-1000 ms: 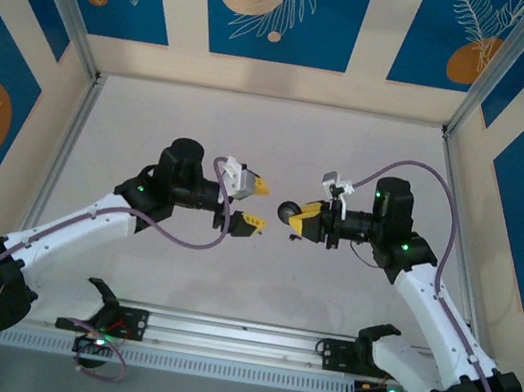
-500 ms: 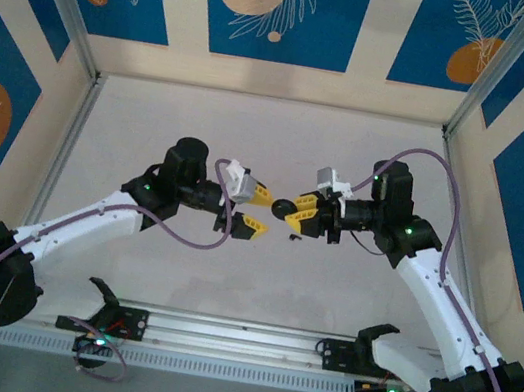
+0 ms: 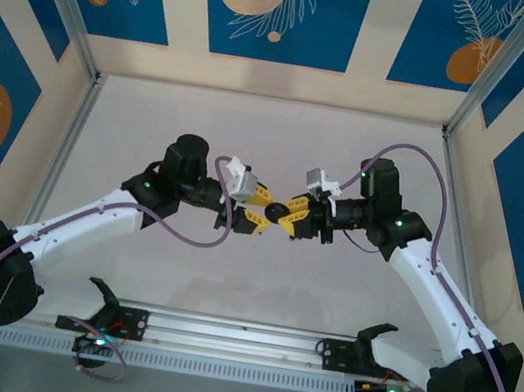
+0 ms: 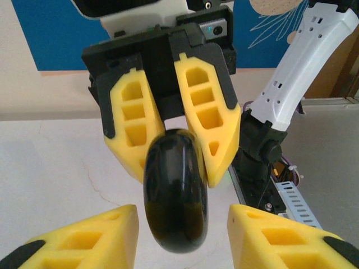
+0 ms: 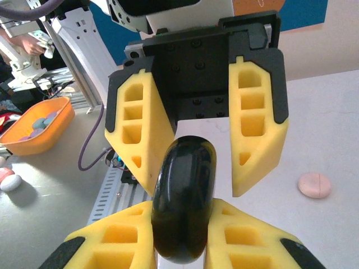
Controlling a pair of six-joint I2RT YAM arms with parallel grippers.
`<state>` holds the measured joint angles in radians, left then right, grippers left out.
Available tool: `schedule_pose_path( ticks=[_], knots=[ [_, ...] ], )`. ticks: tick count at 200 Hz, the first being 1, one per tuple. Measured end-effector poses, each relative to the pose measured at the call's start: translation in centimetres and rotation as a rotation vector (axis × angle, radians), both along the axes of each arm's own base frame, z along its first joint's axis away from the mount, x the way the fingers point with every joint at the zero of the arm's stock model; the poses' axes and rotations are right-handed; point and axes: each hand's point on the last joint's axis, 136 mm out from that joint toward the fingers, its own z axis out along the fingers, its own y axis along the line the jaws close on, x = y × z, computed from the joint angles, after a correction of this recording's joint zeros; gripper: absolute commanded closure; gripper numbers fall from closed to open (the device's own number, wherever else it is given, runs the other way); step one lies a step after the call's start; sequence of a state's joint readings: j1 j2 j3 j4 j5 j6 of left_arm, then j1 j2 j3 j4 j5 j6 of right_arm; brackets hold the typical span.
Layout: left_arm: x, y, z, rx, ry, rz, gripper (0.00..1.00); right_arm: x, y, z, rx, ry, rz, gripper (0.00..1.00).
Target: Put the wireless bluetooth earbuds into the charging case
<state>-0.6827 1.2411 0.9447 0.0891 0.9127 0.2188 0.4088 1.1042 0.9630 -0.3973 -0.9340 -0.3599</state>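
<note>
Nearest the right wrist camera, the right gripper has its fingers pressed onto the black charging case, pinching it on edge in the air above the bench. Just beyond, the left gripper faces it with fingers spread to either side of the case (a clear gap shows on one side; the other finger looks close to it). Farther off, a pale pink rounded piece lies on the bench, well apart from the case.
</note>
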Motion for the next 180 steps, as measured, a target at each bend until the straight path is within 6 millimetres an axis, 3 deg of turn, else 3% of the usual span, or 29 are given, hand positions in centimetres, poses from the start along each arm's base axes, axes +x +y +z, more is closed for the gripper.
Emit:
schedule_pose_path(
  ticks=[39,60,115,140,180],
  knots=[
    [0.1,-0.1,0.0,0.001,0.001,0.0,0.8,0.2,0.1,-0.2,-0.011,-0.003,-0.011,0.82],
    [0.1,0.0,-0.1,0.009,0.014,0.002,0.86,0.5,0.1,-0.3,-0.013,-0.011,-0.018,0.82],
    [0.1,0.3,-0.7,0.051,0.005,0.007,0.87,1.0,0.1,-0.8,-0.048,-0.021,-0.062,0.57],
    [0.3,0.7,-1.8,0.102,-0.015,0.031,0.87,1.0,-0.6,-0.9,-0.088,-0.039,-0.115,0.51],
    [0.7,1.3,-2.2,0.169,-0.056,0.066,0.87,1.3,-1.2,0.5,-0.123,-0.097,-0.175,0.49]
  ],
)
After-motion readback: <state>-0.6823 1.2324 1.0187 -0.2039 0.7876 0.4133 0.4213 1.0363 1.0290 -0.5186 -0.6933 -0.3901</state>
